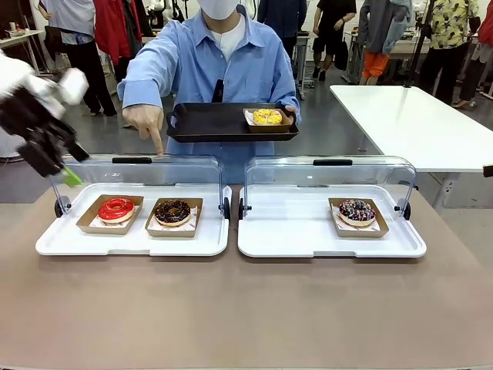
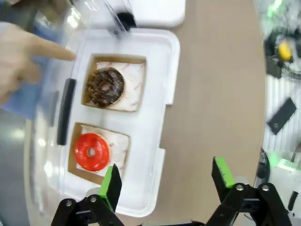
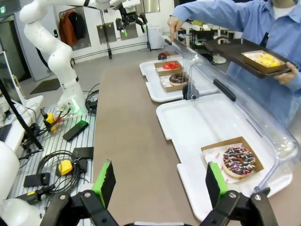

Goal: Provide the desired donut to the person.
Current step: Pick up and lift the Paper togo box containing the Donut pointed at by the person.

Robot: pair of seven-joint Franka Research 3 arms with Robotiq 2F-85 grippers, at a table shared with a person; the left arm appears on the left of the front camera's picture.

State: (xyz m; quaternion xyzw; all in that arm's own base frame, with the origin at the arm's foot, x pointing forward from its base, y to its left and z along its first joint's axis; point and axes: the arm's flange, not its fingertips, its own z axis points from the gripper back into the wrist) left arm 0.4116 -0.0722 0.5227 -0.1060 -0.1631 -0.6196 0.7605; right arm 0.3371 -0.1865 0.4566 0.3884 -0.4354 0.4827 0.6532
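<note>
The matte brown tabletop (image 1: 246, 308) carries two white rectangular plastic trays side by side (each has a clear hinged cover (image 1: 139, 173) standing raised along its far edge). The left tray (image 1: 58, 245) and the right tray (image 1: 293, 231) sit just beside each other, with a narrow gap between them.

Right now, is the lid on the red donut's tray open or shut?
Open. The clear lid is swung back behind the red donut, leaving the tray uncovered.
</note>
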